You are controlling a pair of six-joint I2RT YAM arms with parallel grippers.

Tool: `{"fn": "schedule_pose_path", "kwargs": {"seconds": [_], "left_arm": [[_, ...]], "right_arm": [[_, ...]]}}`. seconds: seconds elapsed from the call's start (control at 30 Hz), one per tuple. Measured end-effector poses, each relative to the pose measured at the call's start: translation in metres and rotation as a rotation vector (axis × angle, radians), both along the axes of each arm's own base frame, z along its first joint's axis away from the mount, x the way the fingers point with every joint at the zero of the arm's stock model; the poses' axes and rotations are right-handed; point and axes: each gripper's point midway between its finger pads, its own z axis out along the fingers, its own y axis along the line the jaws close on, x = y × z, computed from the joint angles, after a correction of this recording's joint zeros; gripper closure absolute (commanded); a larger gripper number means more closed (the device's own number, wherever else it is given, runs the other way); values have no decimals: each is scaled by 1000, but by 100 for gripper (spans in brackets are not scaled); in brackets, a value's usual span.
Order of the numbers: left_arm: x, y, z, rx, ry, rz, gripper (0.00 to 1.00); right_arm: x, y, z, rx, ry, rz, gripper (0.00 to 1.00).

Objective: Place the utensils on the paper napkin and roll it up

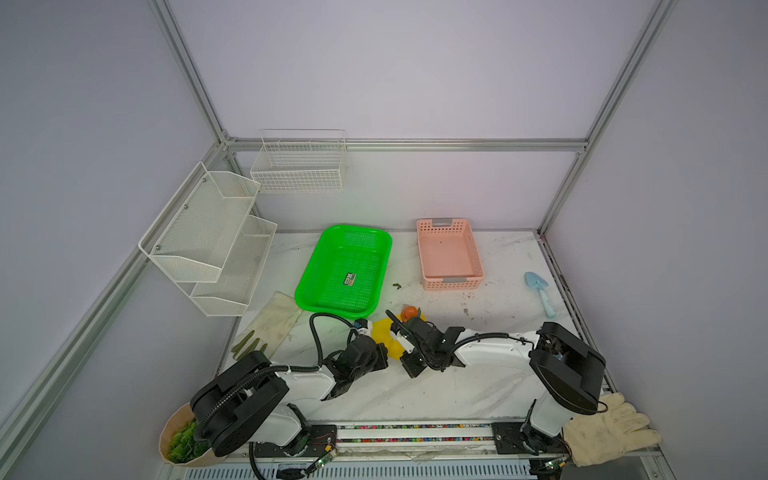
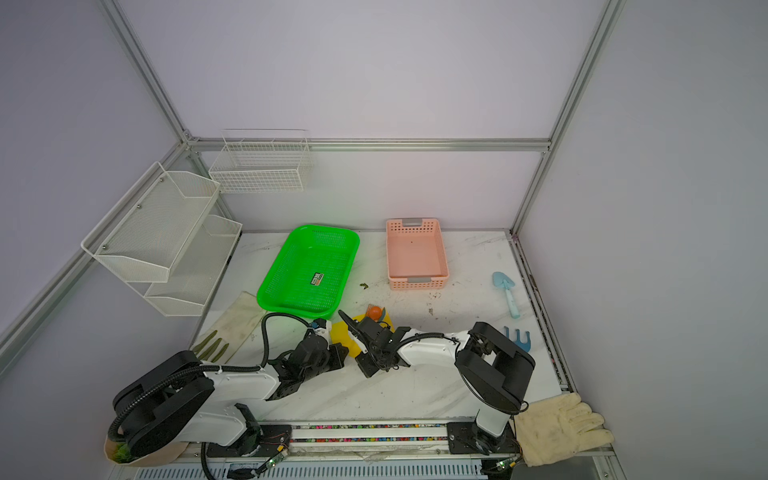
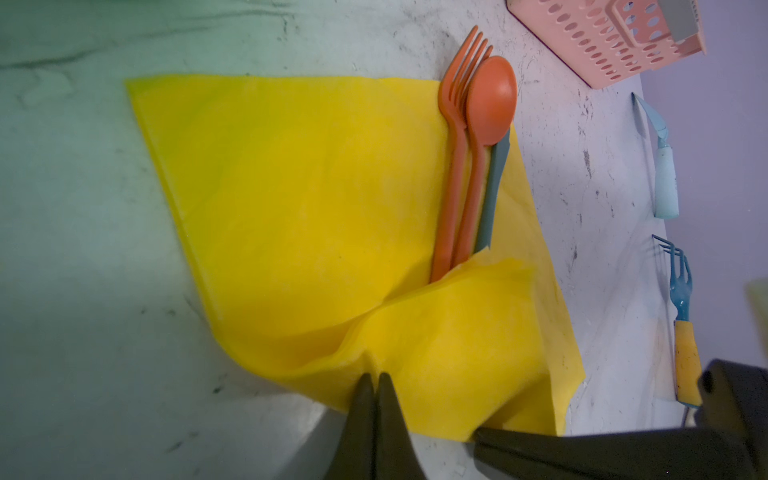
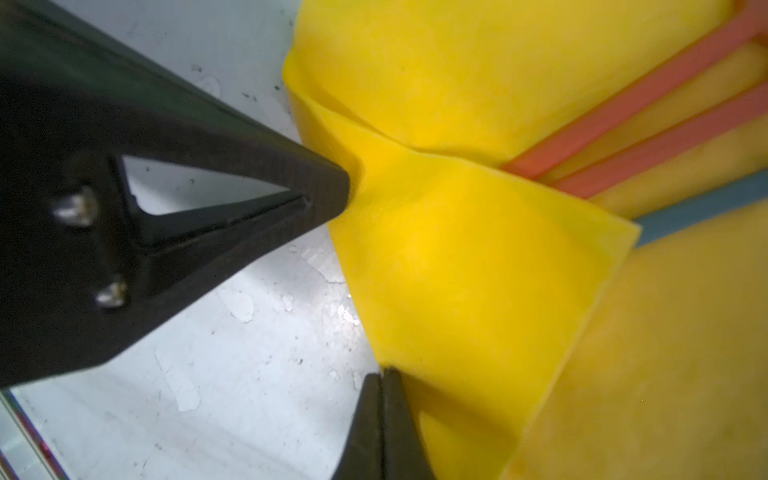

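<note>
We see a thin, matt yellow paper napkin [image 3: 299, 199], soft and creased where it lifts. The utensils [image 3: 478, 174] on it are smooth plastic with a dull satin finish (two orange, one teal). The worktop [image 3: 83, 249] is a marble-patterned slab, faintly glossy, scuffed and speckled with dirt. The left gripper [image 4: 343, 187] is black with a fine woven texture and shiny metal screws [image 4: 77, 205]. The pink basket [image 3: 602, 45] is perforated matt plastic.
</note>
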Motion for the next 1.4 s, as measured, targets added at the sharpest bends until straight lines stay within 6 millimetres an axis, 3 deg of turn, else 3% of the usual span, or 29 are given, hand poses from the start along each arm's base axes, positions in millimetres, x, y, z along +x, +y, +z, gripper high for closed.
{"fn": "schedule_pose_path", "kwargs": {"seconds": [0.17,0.7,1.1,1.4], "left_arm": [[0,0,0,3,-2,-3,100],[0,0,0,3,-2,-3,100],[0,0,0,4,-1,-3,100],[0,0,0,4,-1,-3,100]], "right_arm": [[2,1,7,17,-11,-2,100],[12,-11,-6,34,20,-62,100],[7,-11,9,95,46,-73,100],[10,-24,0,77,69,-125,100]]}}
